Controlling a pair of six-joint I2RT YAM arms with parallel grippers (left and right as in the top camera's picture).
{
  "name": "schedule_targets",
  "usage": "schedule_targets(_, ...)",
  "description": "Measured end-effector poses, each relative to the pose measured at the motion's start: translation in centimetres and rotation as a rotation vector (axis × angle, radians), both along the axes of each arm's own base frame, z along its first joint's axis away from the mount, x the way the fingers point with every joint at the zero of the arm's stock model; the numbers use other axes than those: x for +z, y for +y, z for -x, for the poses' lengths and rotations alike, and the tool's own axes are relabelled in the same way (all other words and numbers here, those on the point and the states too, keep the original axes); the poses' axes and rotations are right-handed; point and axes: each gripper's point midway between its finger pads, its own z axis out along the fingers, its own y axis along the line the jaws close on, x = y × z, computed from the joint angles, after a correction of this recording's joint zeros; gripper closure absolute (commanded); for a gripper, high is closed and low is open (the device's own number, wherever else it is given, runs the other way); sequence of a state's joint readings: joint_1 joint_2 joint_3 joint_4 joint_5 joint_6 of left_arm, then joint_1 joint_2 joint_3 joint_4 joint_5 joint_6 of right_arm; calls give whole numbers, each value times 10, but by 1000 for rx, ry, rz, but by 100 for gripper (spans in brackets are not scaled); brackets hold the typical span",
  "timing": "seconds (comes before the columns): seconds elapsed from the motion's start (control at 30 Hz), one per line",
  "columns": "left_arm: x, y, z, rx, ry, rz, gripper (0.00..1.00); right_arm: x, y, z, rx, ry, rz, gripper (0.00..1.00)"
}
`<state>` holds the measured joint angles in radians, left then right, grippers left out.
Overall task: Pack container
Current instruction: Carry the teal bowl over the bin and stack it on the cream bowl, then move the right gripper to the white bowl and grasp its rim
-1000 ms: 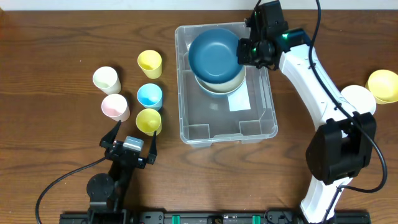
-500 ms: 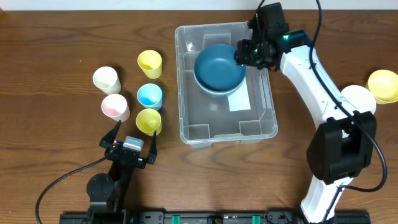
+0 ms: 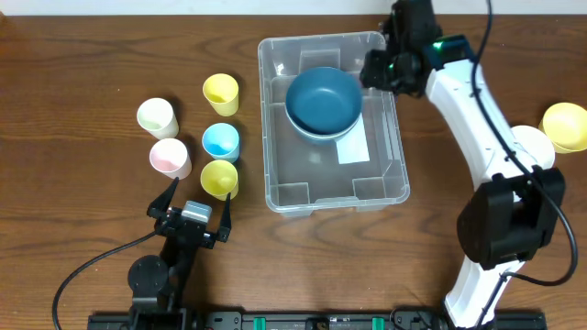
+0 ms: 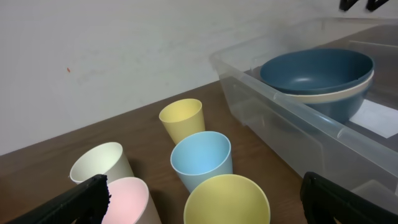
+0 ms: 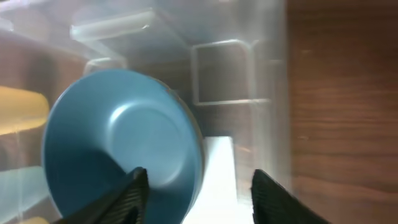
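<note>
**Container mid-frame, long axis top to bottom; both tools empty**

Large clear rectangular plastic container (image 3: 270,137) at the centre of the overhead frame on the brown wooden worktop (image 3: 92,55), long axis running top to bottom. In its upper half, a round dark blue bowl (image 3: 323,99) nested in a cream bowl (image 4: 329,95); lower half bare except for a white label.

At the right edge of the frame, a white bowl (image 3: 532,142) and a yellow bowl (image 3: 565,126), well apart from the container. At left, five small plastic cups (image 3: 220,140) clustered near its left wall.

Right tool (image 3: 381,69) over the upper right corner, jaws apart, gripping nothing; container down and left of it. Left tool (image 3: 199,194) at lower left, spread wide, empty, just below the cups; container up and right of it.

Likely nearer for the cups: left arm. For the spare bowls: right arm.
</note>
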<state>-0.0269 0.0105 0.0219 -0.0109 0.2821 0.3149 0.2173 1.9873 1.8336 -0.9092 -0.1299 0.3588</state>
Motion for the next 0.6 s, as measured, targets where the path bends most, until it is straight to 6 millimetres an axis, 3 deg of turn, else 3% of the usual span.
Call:
schedule_targets(0.1, 0, 0, 0, 0, 0, 0, 2, 15, -39, 1, -124, 15, 43, 9)
schedule_targets(0.17, 0, 0, 0, 0, 0, 0, 2, 28, -80, 7, -261, 26, 81, 3)
schedule_targets(0.3, 0, 0, 0, 0, 0, 0, 2, 43, -175, 39, -558, 88, 153, 4)
schedule_targets(0.4, 0, 0, 0, 0, 0, 0, 2, 37, -229, 58, -713, 131, 167, 5)
schedule_targets(0.5, 0, 0, 0, 0, 0, 0, 2, 9, -258, 81, -797, 220, 169, 9)
schedule_targets(0.6, 0, 0, 0, 0, 0, 0, 2, -26, -271, 100, -834, 301, 164, 17)
